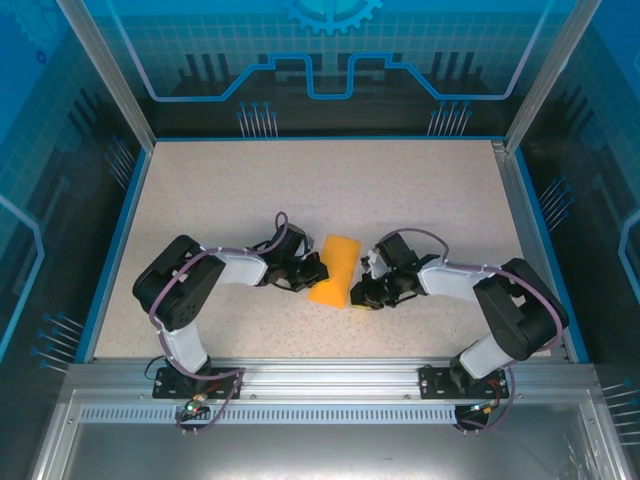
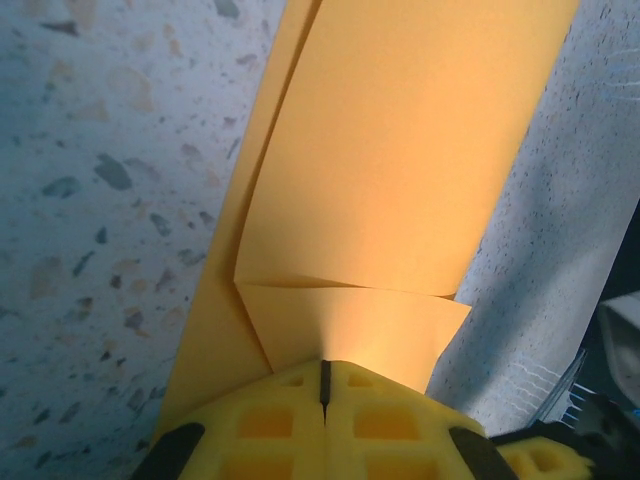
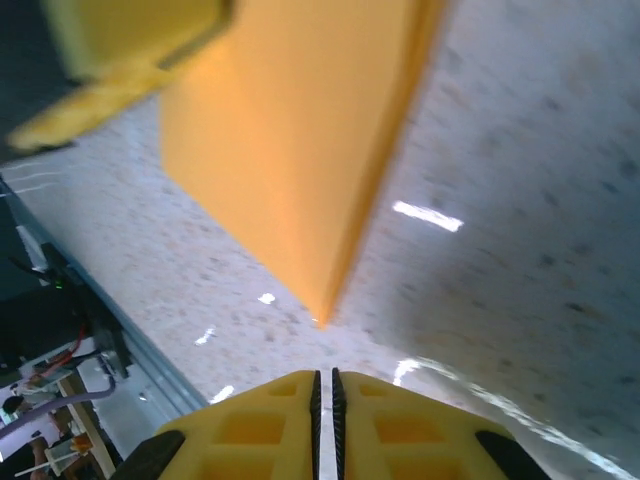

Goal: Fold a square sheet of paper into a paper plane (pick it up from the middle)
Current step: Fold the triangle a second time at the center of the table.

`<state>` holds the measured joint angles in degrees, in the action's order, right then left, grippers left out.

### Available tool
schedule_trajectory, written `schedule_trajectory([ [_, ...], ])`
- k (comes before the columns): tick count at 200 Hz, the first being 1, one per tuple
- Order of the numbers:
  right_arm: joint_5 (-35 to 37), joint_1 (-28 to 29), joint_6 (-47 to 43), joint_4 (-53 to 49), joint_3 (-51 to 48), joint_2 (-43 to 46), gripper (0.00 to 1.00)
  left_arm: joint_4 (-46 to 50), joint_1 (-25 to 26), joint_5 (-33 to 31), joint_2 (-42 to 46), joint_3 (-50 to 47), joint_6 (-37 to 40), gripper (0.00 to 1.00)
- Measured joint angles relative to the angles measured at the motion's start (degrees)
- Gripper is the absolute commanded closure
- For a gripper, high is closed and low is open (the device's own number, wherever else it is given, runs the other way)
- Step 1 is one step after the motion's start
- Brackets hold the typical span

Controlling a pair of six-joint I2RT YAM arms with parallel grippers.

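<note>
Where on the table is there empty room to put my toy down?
The far half of the table, beyond the paper up to the blue back rim, is bare. So are the far left and far right corners. The near middle is crowded: the left gripper and right gripper sit either side of the paper.

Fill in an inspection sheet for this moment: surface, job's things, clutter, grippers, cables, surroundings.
Surface: speckled beige table.
Job's things: orange folded paper between the arms, layers overlapping with a crease across.
Clutter: nothing seen.
Grippers: left gripper shut on the folded paper's edge; right gripper nearly shut, holding nothing, just off the paper's corner.
Cables: purple cables along both arms.
Surroundings: blue-edged enclosure with clear panels; metal rail at the arm bases.
</note>
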<state>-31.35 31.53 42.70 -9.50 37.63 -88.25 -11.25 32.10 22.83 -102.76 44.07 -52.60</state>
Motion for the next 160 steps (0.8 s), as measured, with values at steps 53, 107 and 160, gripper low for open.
schedule_trajectory([
  [53, 0.90, 2.03, 2.60, 3.17, 9.66, -8.52, 0.89, -0.04, 0.00, 0.00, 0.00, 0.00, -0.46, 1.00],
  [107, 1.09, 3.56, 2.47, 3.87, 8.81, -13.60, 0.91, -0.17, 0.00, -0.02, 0.00, -0.11, -1.31, 1.00],
  [160, -0.44, 2.62, 0.79, 8.76, 5.40, -12.76, 0.98, 0.39, -1.29, 0.98, 0.07, -0.09, -0.85, 1.00],
])
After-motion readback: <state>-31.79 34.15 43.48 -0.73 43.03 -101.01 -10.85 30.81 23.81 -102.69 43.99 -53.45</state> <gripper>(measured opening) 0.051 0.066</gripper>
